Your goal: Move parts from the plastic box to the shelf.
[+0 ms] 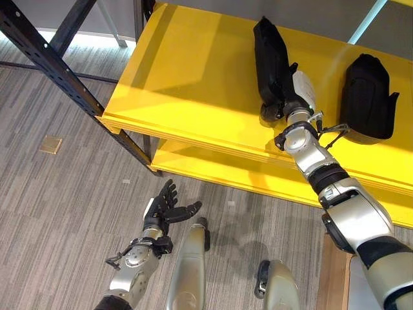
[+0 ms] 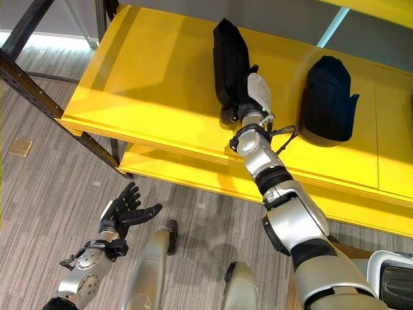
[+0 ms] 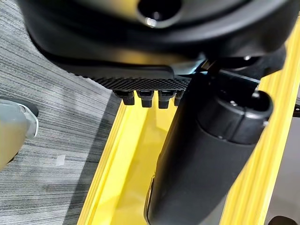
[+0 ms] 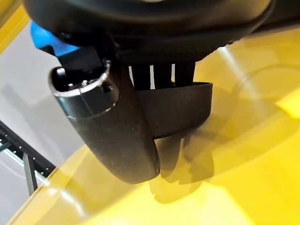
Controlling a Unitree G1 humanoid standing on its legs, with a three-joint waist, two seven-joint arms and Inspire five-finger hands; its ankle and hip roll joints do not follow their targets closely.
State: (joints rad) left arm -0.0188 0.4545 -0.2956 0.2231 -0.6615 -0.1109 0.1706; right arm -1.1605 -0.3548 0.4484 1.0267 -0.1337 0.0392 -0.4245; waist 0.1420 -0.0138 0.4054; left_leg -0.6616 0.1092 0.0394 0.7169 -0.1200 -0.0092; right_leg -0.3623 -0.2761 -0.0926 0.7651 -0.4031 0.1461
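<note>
A long black part (image 1: 270, 51) is held in my right hand just above the top yellow shelf (image 1: 187, 71). My right hand (image 1: 287, 106) is at its near end, and the white thumb cover lies alongside it. In the right wrist view the thumb (image 4: 108, 131) and fingers pinch the part's edge (image 4: 178, 108) just above the shelf board. A second, rounder black part (image 1: 368, 97) rests further right on the same shelf. My left hand (image 1: 164, 206) hangs low over the carpet with its fingers spread and nothing in it. A corner of the plastic box (image 2: 390, 278) shows at the lower right, with something dark inside.
A lower yellow shelf (image 1: 213, 171) runs under the top one. A black perforated shelf post (image 1: 58, 77) slants across the left. A small tan square (image 1: 50, 144) lies on the grey carpet. The left half of the top shelf is bare.
</note>
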